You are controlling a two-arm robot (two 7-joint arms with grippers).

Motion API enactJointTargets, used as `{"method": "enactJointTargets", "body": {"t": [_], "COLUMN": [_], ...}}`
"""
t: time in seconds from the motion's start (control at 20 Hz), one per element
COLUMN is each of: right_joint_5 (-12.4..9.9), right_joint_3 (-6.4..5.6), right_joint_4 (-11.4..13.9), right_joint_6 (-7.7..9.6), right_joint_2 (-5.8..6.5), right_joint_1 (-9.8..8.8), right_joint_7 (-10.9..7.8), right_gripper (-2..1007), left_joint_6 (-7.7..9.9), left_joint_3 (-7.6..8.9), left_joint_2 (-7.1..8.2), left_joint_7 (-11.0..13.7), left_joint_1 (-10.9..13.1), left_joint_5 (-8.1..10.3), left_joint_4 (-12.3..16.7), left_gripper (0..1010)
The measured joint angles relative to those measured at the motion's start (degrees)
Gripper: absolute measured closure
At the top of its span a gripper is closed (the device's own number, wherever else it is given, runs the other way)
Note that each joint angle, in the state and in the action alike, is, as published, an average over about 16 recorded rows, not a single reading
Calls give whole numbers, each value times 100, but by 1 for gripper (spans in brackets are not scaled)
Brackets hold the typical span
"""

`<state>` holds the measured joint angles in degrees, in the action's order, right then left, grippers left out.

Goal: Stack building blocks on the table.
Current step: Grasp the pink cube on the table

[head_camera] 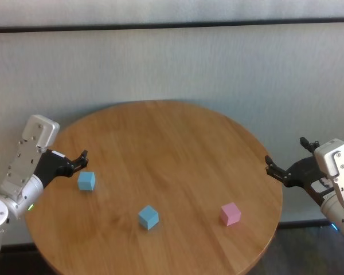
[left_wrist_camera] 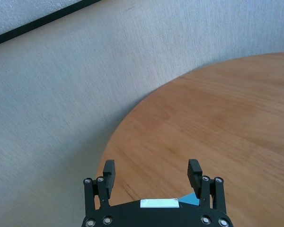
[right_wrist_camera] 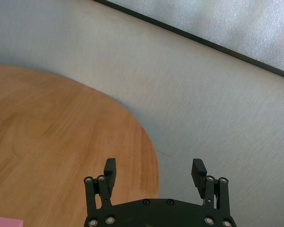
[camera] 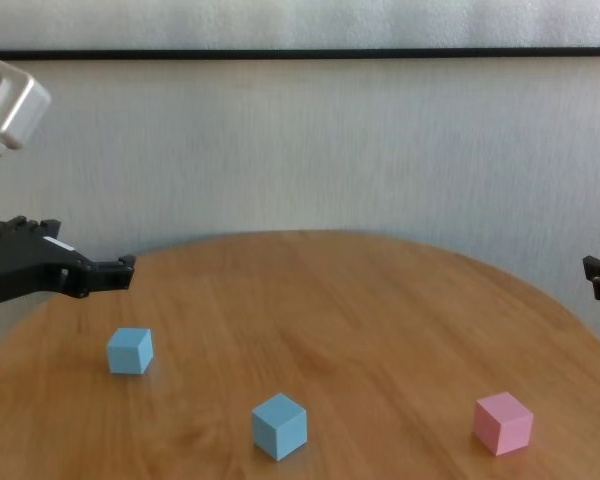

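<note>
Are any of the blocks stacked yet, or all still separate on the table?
All separate. The two light blue blocks and the pink block each sit alone on the table, with bare wood between them.

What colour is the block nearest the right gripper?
Pink block; clearest in the chest view, near the right gripper.

Three cubes sit apart on the round wooden table (camera: 380, 300): two light blue blocks (camera: 130, 351) (camera: 280, 426), one pink block (camera: 503, 422).

No readable text, label, brand, number or sign anywhere.
</note>
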<state>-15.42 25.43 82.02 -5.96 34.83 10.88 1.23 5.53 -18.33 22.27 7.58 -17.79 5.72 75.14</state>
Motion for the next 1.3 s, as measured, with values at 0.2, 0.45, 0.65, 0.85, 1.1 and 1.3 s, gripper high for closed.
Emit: {"method": "enactJointTargets", "body": {"t": [0.2,0.45,0.65,0.85,1.1,1.3], "right_joint_5": [-330,-1043,-1733,-2258,-2422,-2238], "right_joint_3": [-179,-566,-906,-1130,-1095,-867], "right_joint_4": [384,1116,1802,2325,2587,2588], "right_joint_6": [389,1336,2341,3232,3850,3996], "right_joint_2": [39,16,-42,-119,-161,-114], "right_joint_1": [-196,-553,-876,-1113,-1182,-1124], "right_joint_7": [-21,86,182,285,260,127], "right_gripper": [1,1,1,1,1,0], "left_joint_6": [17,43,58,69,76,79], "left_joint_3": [-9,-22,-28,-33,-36,-37], "left_joint_2": [2,6,9,11,13,14], "left_joint_7": [-15,-28,-36,-40,-44,-47], "left_joint_1": [-1,-1,-1,-1,-1,-1], "left_joint_5": [4,3,3,2,0,-2], "left_joint_4": [6,16,21,25,28,30], "left_gripper": [8,8,8,8,8,8]}}
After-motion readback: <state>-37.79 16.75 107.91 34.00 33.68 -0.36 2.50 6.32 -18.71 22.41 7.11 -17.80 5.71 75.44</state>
